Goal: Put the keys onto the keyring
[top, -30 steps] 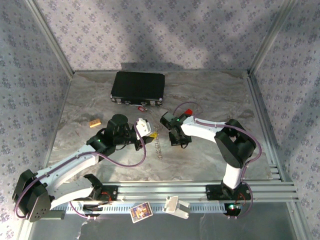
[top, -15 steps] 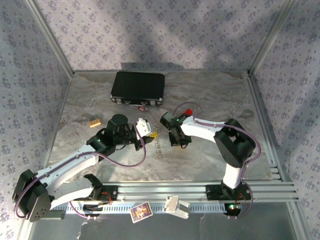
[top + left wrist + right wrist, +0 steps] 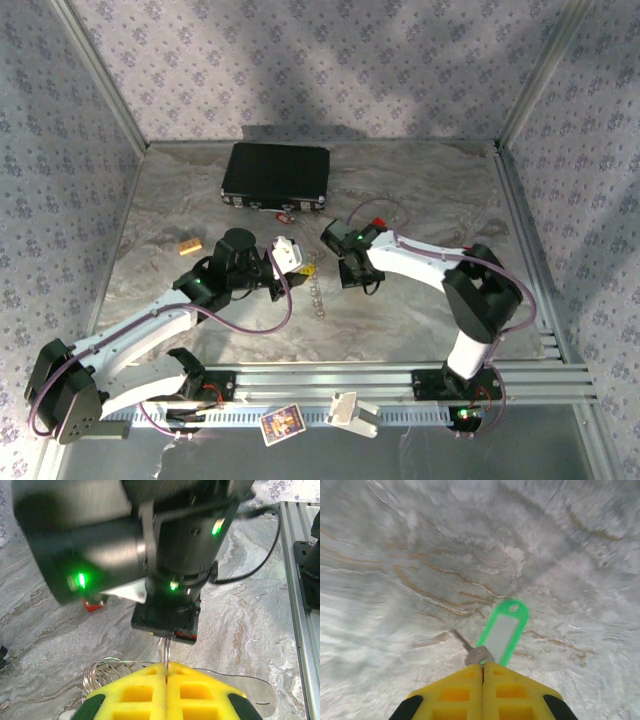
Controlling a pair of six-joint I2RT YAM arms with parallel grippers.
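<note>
A: Where is the green key [image 3: 502, 630] sitting?
B: Low over the desk [image 3: 395, 555]; the right end effector [image 3: 482, 667] is clamping its metal end, fingertips together, probably leaving the tag's hole free for threading.
A: And the keyring [image 3: 102, 672]?
B: The left end effector [image 3: 166, 667] is pinching its wire, closed tight, seemingly offering it toward the key; both are meeting mid-desk.

Far right open — rear left blocked.
Flat black rectangular case [image 3: 276, 172] sits there; grey marbled tabletop [image 3: 440, 190] bare beside it.
</note>
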